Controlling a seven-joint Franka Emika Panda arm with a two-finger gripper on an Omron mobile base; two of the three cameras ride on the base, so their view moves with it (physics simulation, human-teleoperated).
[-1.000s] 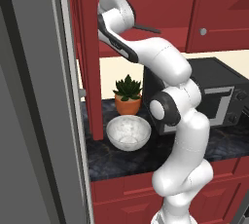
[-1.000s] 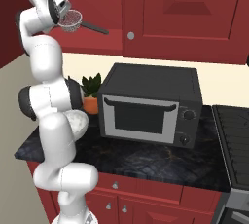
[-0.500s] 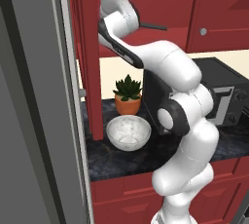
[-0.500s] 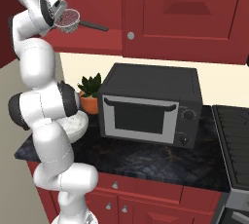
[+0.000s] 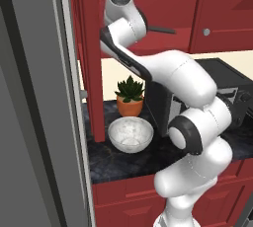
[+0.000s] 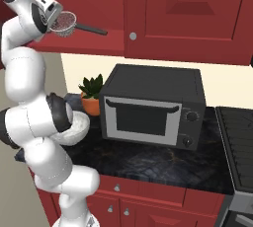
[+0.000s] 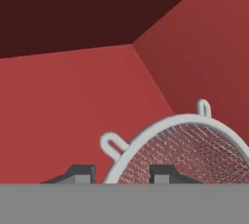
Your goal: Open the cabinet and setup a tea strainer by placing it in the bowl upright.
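Note:
High in the open cabinet (image 6: 84,4), my gripper (image 6: 56,18) is shut on the rim of the tea strainer (image 6: 64,22), and the strainer's thin dark handle (image 6: 91,29) points right over the shelf edge. The hand view has the silver mesh basket (image 7: 194,150) tilted between the fingertips (image 7: 164,172), with the red cabinet interior (image 7: 73,96) behind. From the left base, the arm hides the hand and just the handle (image 5: 160,29) sticks out. The white-grey marbled bowl (image 5: 130,134) sits below on the dark counter, partly behind my arm (image 6: 79,128).
An orange pot with a green succulent (image 5: 130,97) stands just behind the bowl. A black microwave (image 6: 153,105) sits to their right. The open cabinet door (image 5: 91,58) hangs edge-on left of the bowl. A grey panel (image 5: 29,122) blocks the far left.
The hand with the strainer has drawn a little out of the cabinet toward the base and slightly lower. The elbow has folded back and dropped lower.

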